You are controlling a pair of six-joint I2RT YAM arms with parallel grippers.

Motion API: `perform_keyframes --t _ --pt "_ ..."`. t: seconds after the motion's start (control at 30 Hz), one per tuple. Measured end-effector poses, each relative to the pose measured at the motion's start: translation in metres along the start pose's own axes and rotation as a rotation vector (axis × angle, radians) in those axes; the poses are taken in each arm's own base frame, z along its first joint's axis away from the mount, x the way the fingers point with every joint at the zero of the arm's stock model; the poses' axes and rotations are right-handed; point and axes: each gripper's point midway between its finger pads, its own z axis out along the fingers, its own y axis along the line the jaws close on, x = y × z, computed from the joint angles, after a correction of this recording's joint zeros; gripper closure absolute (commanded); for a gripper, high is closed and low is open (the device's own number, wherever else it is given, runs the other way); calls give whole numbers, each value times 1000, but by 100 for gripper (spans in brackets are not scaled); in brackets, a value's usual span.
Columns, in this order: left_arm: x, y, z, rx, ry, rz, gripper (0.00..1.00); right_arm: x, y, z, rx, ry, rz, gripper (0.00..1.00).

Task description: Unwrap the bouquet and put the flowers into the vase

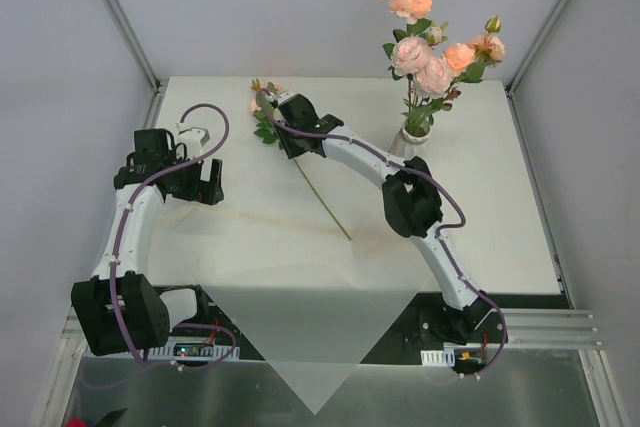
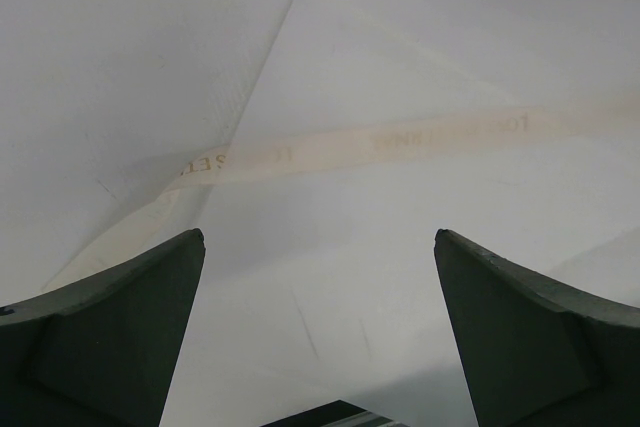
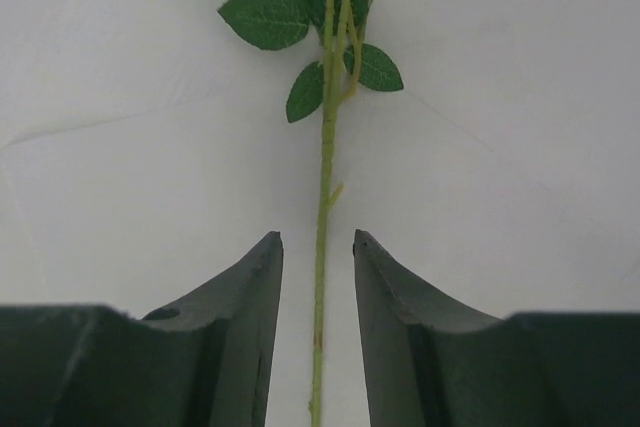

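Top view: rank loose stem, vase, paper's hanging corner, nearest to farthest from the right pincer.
1. Stem: between the right pincer's fingers.
2. Vase: to its right.
3. Paper corner: over the near edge.

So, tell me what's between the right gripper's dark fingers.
A long thin green flower stem runs lengthwise through the gap, seen in the right wrist view.

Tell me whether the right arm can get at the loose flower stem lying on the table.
Probably yes: the right claw straddles the stem, jaws part open, and nothing else lies between them.
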Motion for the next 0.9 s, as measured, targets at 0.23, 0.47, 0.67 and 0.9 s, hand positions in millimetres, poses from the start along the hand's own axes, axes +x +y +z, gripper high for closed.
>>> perform_keyframes --t 0.23,0.47,0.67,0.9 --pt "2 1 2 3 11 6 1 22 -16 24 15 80 23 66" --pt "3 2 3 4 17 10 1 20 -11 32 -7 80 40 66" --pt "5 2 4 4 21 25 1 26 -7 36 -25 104 54 66" --pt "4 2 3 4 18 31 1 42 -8 32 -17 173 58 77"
